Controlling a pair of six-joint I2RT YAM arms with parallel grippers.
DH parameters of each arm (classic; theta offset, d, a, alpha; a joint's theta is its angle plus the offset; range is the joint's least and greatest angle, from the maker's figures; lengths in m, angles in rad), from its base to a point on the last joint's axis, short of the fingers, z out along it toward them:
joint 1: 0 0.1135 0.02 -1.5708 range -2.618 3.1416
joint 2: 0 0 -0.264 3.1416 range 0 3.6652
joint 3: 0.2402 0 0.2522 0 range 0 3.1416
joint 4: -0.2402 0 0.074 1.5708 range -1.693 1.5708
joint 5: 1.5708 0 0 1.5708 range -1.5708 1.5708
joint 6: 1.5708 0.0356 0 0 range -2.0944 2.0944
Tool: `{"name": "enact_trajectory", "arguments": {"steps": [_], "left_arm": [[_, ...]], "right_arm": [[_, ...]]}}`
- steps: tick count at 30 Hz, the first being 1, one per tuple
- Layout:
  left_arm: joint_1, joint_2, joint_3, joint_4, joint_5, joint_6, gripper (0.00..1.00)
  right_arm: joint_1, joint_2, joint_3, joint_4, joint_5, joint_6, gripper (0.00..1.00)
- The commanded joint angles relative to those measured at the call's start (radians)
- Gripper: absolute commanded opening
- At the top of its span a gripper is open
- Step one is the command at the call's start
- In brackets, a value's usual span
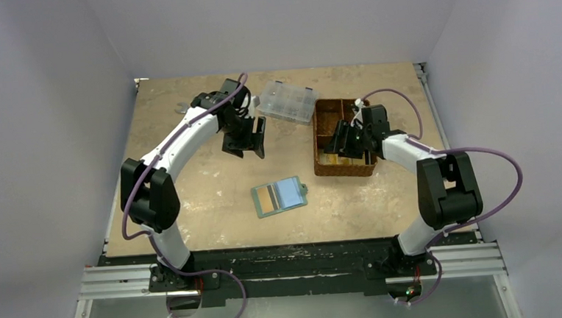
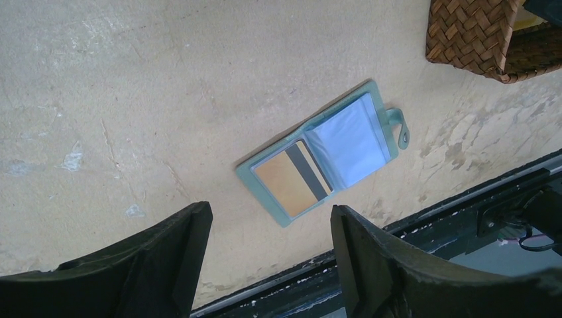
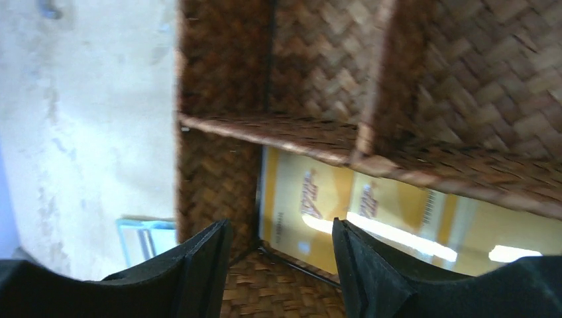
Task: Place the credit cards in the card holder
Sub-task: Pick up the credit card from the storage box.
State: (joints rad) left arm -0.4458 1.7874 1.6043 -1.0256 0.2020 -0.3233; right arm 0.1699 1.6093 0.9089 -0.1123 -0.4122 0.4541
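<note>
The card holder [image 1: 279, 197] lies open on the table, with an orange-gold credit card [image 2: 291, 182] in its left pocket and pale blue clear pockets on the right. In the left wrist view the card holder [image 2: 325, 156] is ahead of my left gripper [image 2: 270, 218], which hangs open and empty above the table. My right gripper [image 3: 280, 228] is open inside the woven basket, nothing between its fingers. Just beyond them, yellow credit cards [image 3: 311, 199] lean in the basket's near compartment. An edge of the card holder [image 3: 142, 238] shows outside the basket.
The brown woven divided basket [image 1: 321, 112] stands at the right back, with its divider [image 3: 265, 126] crossing ahead of my right fingers. A clear plastic compartment box [image 1: 287, 102] sits to the left of the basket. The table's black front rail [image 2: 464, 199] runs near the card holder.
</note>
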Motion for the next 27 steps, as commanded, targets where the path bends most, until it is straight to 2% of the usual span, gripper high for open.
{"name": "enact_trajectory", "arguments": {"steps": [1,7,11,15,19,22,27], "left_arm": [[0.006,-0.053,-0.017,0.016,0.018,-0.015,0.7],[0.006,-0.051,-0.02,0.036,0.031,-0.024,0.7],[0.004,-0.051,-0.033,0.118,0.072,-0.076,0.69],[-0.012,-0.048,-0.097,0.332,0.137,-0.191,0.66],[-0.056,-0.032,-0.19,0.709,0.156,-0.365,0.67],[-0.129,0.044,-0.168,0.846,0.099,-0.436,0.68],[-0.257,0.204,-0.021,0.785,-0.076,-0.482,0.66]], "right_arm": [[0.004,0.011,0.011,-0.06,0.135,-0.001,0.65],[0.009,0.073,0.009,-0.02,0.127,0.018,0.62],[0.018,0.094,0.014,0.004,0.087,0.022,0.62],[0.018,0.111,0.012,0.042,-0.014,0.028,0.61],[0.019,0.083,0.02,0.029,-0.047,0.026,0.61],[0.019,0.047,0.044,-0.056,0.02,-0.003,0.61],[0.016,-0.005,0.106,-0.232,0.157,-0.01,0.62]]}}
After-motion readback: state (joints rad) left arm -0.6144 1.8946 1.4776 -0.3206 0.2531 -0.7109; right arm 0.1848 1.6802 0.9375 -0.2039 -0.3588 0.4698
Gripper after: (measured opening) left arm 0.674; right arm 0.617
